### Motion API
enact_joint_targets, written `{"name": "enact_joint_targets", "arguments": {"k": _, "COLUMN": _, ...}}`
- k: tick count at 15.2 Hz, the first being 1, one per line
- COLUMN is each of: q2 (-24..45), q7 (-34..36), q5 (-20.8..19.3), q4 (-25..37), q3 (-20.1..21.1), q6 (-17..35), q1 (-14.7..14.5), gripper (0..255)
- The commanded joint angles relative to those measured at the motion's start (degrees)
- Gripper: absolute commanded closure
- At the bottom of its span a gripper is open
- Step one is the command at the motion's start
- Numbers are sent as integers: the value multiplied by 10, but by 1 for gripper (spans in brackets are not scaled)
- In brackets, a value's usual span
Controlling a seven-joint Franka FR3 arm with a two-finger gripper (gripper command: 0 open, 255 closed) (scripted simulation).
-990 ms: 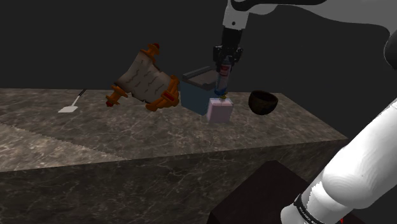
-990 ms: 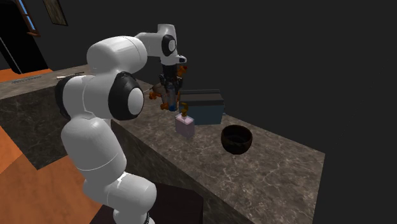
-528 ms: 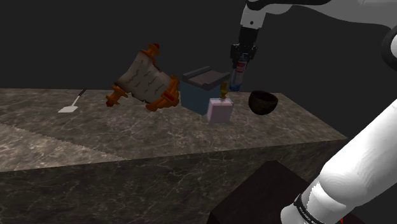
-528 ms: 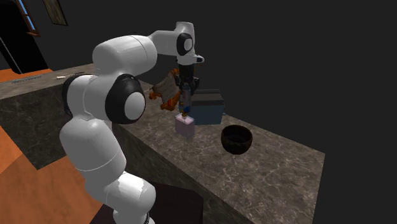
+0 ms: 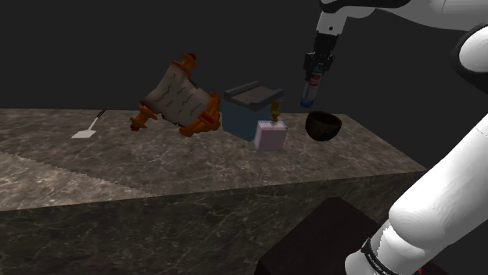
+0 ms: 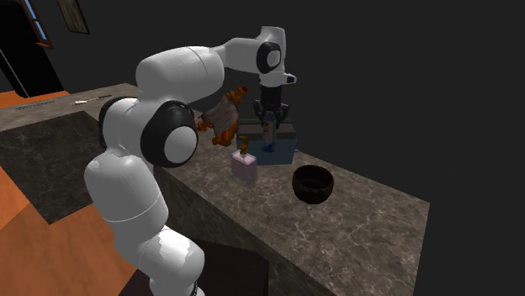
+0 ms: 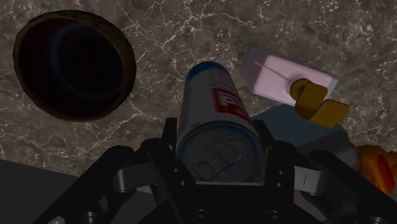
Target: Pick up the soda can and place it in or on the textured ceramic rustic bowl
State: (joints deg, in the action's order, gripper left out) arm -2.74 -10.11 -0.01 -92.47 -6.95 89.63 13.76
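The tool [image 5: 314, 72] has the can [image 5: 310, 94] clamped upright between its fingers, lifted clear of the marbled surface [image 5: 141, 160]. The can hangs in the air between the pink box [image 5: 270, 137] and the dark bowl [image 5: 324, 128], close beside the bowl's rim rather than over its mouth.

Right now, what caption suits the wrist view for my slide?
Tool holds the soda can over the marbled counter, near the dark bowl.

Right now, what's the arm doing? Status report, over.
Black jaws shut on soda can, held in the air. Dark bowl off to one side, not yet under it. Pink box on can's other side, out of the way.
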Motion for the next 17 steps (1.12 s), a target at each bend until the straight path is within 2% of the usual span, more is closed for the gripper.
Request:
{"name": "enact_joint_targets", "arguments": {"k": 1, "q2": 19, "q7": -30, "q5": 2, "q4": 28, "q3": -15, "q6": -10, "q1": 14, "gripper": 255}}
{"name": "enact_joint_targets", "arguments": {"k": 8, "q2": 89, "q7": -128, "q5": 17, "q4": 127, "q3": -63, "q6": -41, "q1": 66, "gripper": 255}}
{"name": "enact_joint_targets", "arguments": {"k": 14, "q2": 183, "q7": -210, "q5": 47, "q4": 265, "q3": -97, "q6": -88, "q1": 125, "gripper": 255}}
{"name": "enact_joint_targets", "arguments": {"k": 17, "q2": 169, "q7": -208, "q5": 42, "q4": 220, "q3": -95, "q6": -57, "q1": 121, "gripper": 255}}
